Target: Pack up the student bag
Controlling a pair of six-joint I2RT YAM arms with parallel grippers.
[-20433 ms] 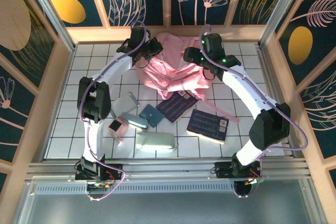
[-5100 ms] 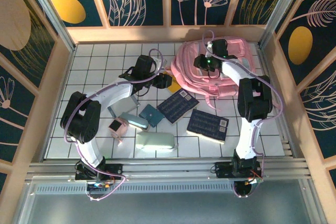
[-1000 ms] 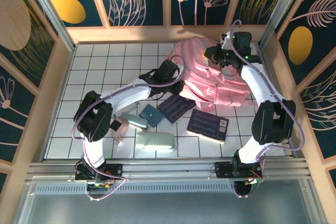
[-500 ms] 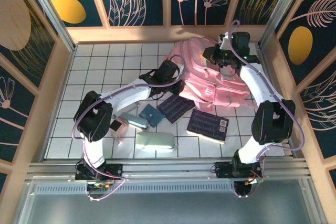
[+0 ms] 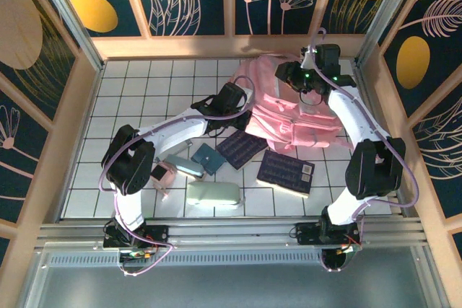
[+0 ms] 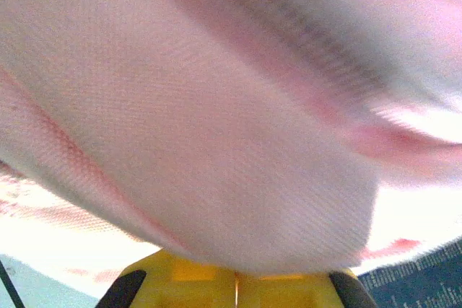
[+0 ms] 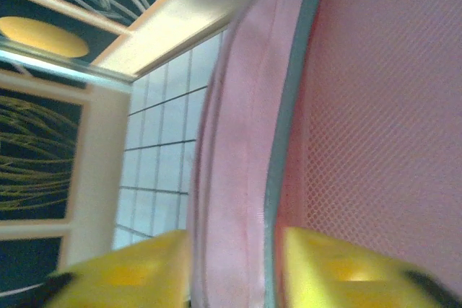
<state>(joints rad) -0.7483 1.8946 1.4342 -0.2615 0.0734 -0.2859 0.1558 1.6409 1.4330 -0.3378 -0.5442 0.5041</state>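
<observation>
The student bag (image 5: 296,117), a big soft pink backpack, lies at the back right of the tiled table. My left gripper (image 5: 244,112) is at its near-left edge. In the left wrist view the yellow fingers (image 6: 180,286) meet, and pink bag fabric (image 6: 216,106) comes out over their tips and hides them. My right gripper (image 5: 284,77) is over the bag's far top. In the right wrist view its jaws stand apart on either side of the bag's pink rim with grey-blue piping (image 7: 238,142). Mesh lining (image 7: 382,106) shows to the right.
In front of the bag lie two dark blue notebooks (image 5: 243,148) (image 5: 286,172), a teal wallet (image 5: 208,158), a pale blue item (image 5: 184,167), a small pink item (image 5: 160,173) and a pale green case (image 5: 213,193). The wooden back wall (image 5: 231,45) and right post (image 5: 368,70) stand close to the bag.
My right gripper's jaws have partly closed and it has shifted slightly left. The bag's top has slumped lower. The left arm has moved and is now at the bag's edge.
</observation>
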